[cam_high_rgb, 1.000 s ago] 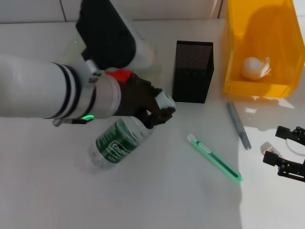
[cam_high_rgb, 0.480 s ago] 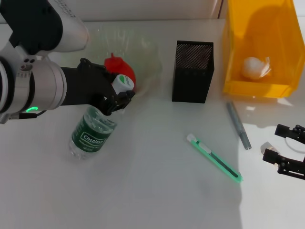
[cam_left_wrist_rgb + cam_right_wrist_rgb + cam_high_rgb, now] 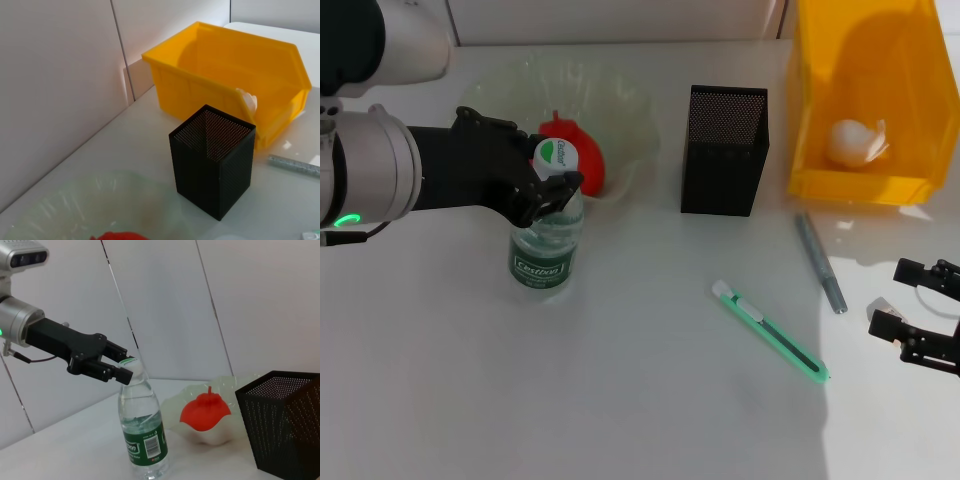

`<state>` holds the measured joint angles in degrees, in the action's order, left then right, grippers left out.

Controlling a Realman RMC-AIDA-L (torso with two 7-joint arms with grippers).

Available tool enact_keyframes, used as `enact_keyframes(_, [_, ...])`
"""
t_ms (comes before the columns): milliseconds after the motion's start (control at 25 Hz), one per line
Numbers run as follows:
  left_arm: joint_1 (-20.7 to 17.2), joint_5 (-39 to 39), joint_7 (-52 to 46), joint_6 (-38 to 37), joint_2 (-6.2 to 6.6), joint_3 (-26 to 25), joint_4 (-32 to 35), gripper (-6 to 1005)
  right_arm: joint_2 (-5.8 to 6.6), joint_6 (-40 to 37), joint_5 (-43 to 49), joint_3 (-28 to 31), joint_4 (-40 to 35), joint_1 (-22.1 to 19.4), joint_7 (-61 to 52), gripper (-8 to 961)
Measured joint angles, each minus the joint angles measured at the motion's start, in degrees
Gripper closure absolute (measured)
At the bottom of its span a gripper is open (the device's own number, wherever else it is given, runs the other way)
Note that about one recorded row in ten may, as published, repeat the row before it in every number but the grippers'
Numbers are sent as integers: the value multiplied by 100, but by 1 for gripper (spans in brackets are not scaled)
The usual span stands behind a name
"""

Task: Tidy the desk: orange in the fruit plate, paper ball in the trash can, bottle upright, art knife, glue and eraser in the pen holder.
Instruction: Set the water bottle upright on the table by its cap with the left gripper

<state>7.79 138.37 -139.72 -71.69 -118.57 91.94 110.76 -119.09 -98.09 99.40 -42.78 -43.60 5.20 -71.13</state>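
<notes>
bottle (image 3: 546,248): upright on the table (image 3: 620,400), white cap up, green label; just in front of the plate (image 3: 620,120)
left pincer (image 3: 548,185): closed on the bottle neck right under the cap, reaching in from the left
plate: clear, behind the bottle, red fruit (image 3: 575,150) in it
holder (image 3: 724,150): black mesh, right of the plate, apart from the bottle
bin (image 3: 865,100): yellow, far right at the back, paper ball (image 3: 855,140) inside
knife (image 3: 770,332): green, flat on the table, front right of the holder
grey pen (image 3: 820,265): lying in front of the bin
right pincer (image 3: 910,315): low at the right edge, fingers apart, holding nothing
small pale object (image 3: 880,310): beside the right pincer, cannot tell what
</notes>
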Motion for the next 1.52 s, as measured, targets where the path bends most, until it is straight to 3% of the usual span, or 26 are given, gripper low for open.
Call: enact_keyframes(1520, [72, -204, -233, -481, -8, -492, 123, 505, 0, 11, 0, -37, 9, 12, -6, 146])
